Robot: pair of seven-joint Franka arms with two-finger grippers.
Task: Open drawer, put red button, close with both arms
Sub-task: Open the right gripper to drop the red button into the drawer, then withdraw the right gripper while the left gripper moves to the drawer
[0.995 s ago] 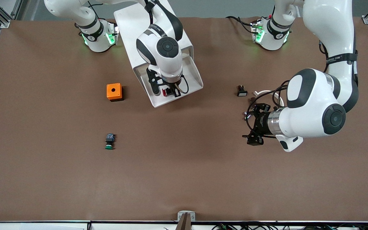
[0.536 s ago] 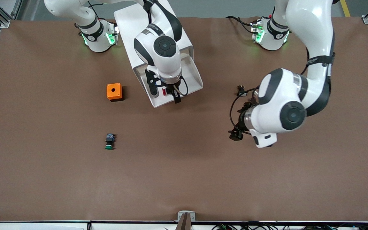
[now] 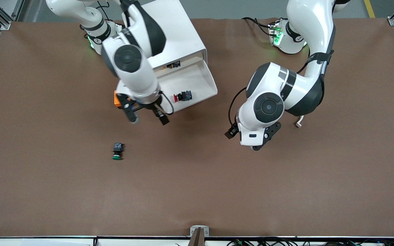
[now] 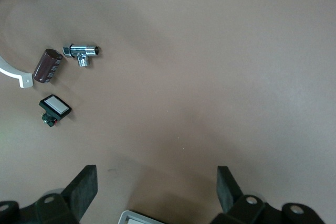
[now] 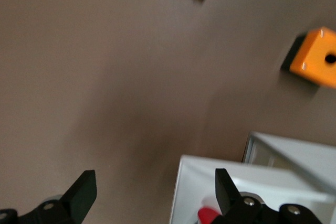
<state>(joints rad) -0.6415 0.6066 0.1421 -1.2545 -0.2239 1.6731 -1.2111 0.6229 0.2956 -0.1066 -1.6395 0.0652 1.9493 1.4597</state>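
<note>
The drawer stands pulled out of the white cabinet. The red button lies on its side in the drawer, near the front rim. My right gripper is open and empty over the table beside the drawer's front corner. In the right wrist view the gripper has the drawer and the red cap close by. My left gripper is open and empty over the table, off the drawer's corner toward the left arm's end. The left wrist view shows the drawer corner between its fingers.
An orange box sits partly under the right arm and also shows in the right wrist view. A green button lies nearer the camera. A brown cylinder, a chrome fitting and a white-capped switch lie near the left arm.
My right gripper let go of the red button and moved out of the drawer to the table beside it. My left arm swung in toward the drawer.
</note>
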